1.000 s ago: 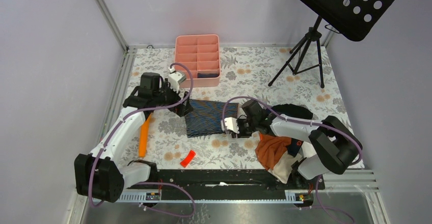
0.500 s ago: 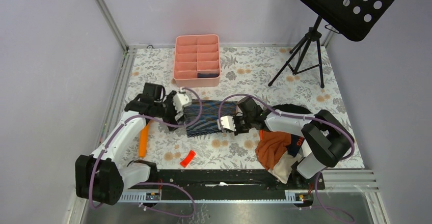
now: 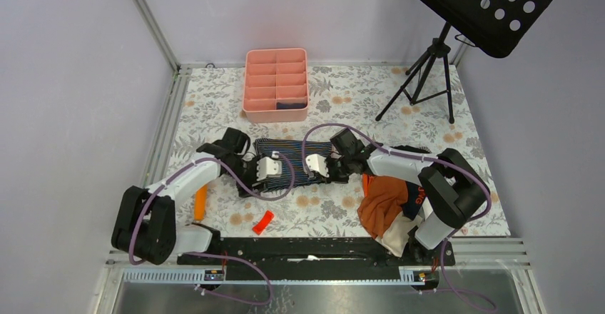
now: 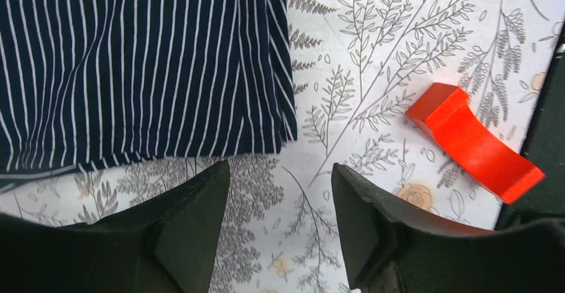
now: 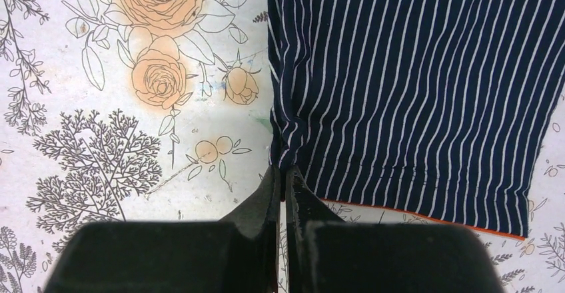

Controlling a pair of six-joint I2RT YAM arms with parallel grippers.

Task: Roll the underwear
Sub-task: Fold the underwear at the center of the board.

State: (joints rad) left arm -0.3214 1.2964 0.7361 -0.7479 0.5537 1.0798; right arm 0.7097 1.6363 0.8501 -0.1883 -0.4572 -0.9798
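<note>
Pale lilac walls enclose a worktop [image 3: 342, 100] covered with a cloth printed in grey leaves and orange flowers. At the far right a black music stand [image 3: 485, 0] is set up on a tripod, its perforated desk tilted over the corner. Against the far edge, left of centre, a pink divided tray [image 3: 247, 85] is placed; something dark is seen in its nearest right compartment. At the near right a heap of clothes is piled beside the right arm's base, with an orange garment [image 3: 382, 200] on top.

The striped underwear [image 3: 292, 153], dark navy with thin white lines, is spread flat in the middle of the worktop, between the two arms and nearer than the tray. A thin orange edging is seen along one hem in the right wrist view.

The left gripper [image 4: 280, 170] is held low at the left near corner of the underwear, its fingers apart over bare worktop just beside the hem, with nothing between them. The right gripper [image 5: 283, 173] is pressed together at the right edge of the underwear, and the cloth there is puckered into the closed tips.

An orange strip [image 3: 200, 203] is laid beside the left arm. A small curved red piece [image 3: 263, 221] is found near the front rail, apart from the underwear.
</note>
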